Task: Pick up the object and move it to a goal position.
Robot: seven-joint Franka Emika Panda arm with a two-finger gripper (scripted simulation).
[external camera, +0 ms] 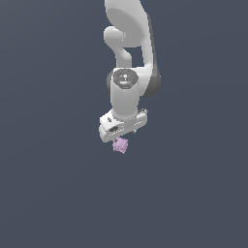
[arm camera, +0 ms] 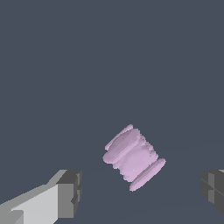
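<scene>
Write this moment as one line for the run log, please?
phase: approach | gripper: open, fingers wide apart, above object | object: lilac ribbed piece, lying below fingers, untouched | goal: not visible

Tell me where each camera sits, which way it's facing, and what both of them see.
Exterior view: off the arm, looking at the white arm, its gripper and the lilac piece just under it.
Wrist view: on the wrist, looking past two grey fingertips at the piece lying beyond the open jaws, untouched.
Shared: the piece and the gripper.
</scene>
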